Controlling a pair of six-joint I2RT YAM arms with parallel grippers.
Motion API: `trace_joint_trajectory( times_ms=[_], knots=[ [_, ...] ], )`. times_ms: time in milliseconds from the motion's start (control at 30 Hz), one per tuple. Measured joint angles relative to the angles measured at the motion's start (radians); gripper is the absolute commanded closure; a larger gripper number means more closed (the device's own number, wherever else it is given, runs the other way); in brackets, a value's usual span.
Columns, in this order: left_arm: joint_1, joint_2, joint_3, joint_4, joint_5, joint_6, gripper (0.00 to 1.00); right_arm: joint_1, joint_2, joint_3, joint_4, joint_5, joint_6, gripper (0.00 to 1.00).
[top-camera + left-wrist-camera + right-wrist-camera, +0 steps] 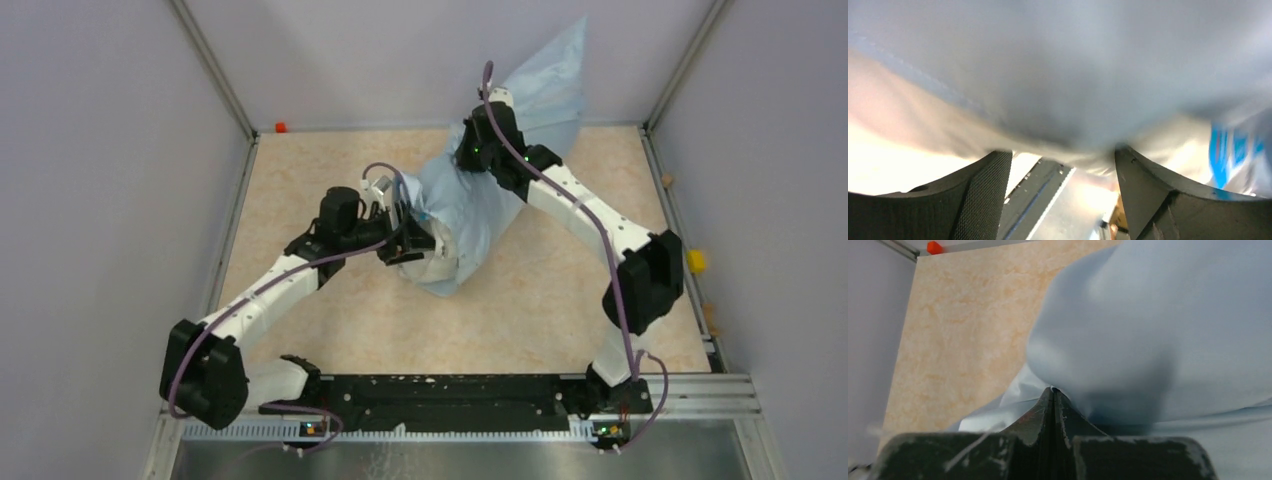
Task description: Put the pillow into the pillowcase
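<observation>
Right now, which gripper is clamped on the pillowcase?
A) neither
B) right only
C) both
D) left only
B: in the right wrist view the right gripper has its jaws pressed together with a fold of the pillowcase pinched at the tips, while the left wrist view shows the left gripper with its jaws standing wide apart under the fabric, closed on nothing.

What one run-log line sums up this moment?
left gripper: open at pillow | right gripper: shut on pillowcase | pillow: partly inside pillowcase
</observation>
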Motion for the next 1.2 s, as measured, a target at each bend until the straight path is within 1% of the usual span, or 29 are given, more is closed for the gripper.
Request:
trace_joint_trajectory(
  times_ms=[133,267,333,400,533,600,667,733,767,800,833,900,933,967,1100,1133,1167,1200],
  knots=[
    [0.047,-0.136,0.000,-0.135,-0.086,0.114,0.20,-0.079,0.139,0.082,0.074,-0.103,0.021,1.00],
    [0.050,-0.240,0.000,-0.262,-0.198,0.199,0.23,-0.106,0.291,0.282,0.095,-0.164,0.025,1.00],
    [0.050,-0.275,0.000,-0.309,-0.254,0.224,0.21,-0.106,0.367,0.383,0.090,-0.190,0.026,1.00],
    [0.051,-0.306,-0.002,-0.340,-0.321,0.242,0.17,-0.097,0.420,0.441,0.087,-0.207,0.025,1.00],
    [0.067,-0.309,-0.005,-0.341,-0.409,0.266,0.11,-0.076,0.441,0.452,0.073,-0.208,0.018,0.99],
    [0.089,-0.275,-0.021,-0.307,-0.442,0.269,0.06,-0.064,0.441,0.459,0.069,-0.208,0.010,0.82],
    [0.108,-0.224,-0.040,-0.259,-0.459,0.266,0.04,-0.055,0.440,0.465,0.063,-0.215,-0.001,0.65],
    [0.123,-0.162,-0.062,-0.193,-0.456,0.258,0.04,-0.045,0.434,0.472,0.044,-0.219,-0.014,0.52],
    [0.127,-0.140,-0.071,-0.159,-0.450,0.253,0.05,-0.040,0.428,0.476,0.036,-0.222,-0.025,0.48],
    [0.130,-0.113,-0.085,-0.098,-0.435,0.241,0.07,-0.035,0.422,0.481,0.023,-0.224,-0.034,0.44],
    [0.130,-0.093,-0.094,-0.055,-0.423,0.233,0.12,-0.032,0.414,0.492,0.002,-0.225,-0.050,0.42],
    [0.130,-0.057,-0.104,0.025,-0.402,0.212,0.23,-0.027,0.402,0.517,-0.039,-0.224,-0.074,0.38],
    [0.130,-0.042,-0.104,0.052,-0.395,0.206,0.30,-0.026,0.394,0.526,-0.057,-0.224,-0.085,0.36],
    [0.131,-0.023,-0.104,0.085,-0.389,0.195,0.39,-0.026,0.381,0.530,-0.074,-0.223,-0.098,0.34],
    [0.142,0.059,-0.096,0.164,-0.377,0.150,0.88,-0.026,0.291,0.495,-0.127,-0.181,-0.145,0.29],
    [0.150,0.085,-0.085,0.166,-0.374,0.148,0.95,-0.027,0.262,0.475,-0.131,-0.167,-0.155,0.29],
    [0.159,0.112,-0.070,0.163,-0.373,0.142,1.00,-0.031,0.224,0.442,-0.133,-0.152,-0.164,0.28],
    [0.168,0.136,-0.053,0.156,-0.373,0.136,1.00,-0.035,0.182,0.406,-0.133,-0.145,-0.172,0.28]
  ],
)
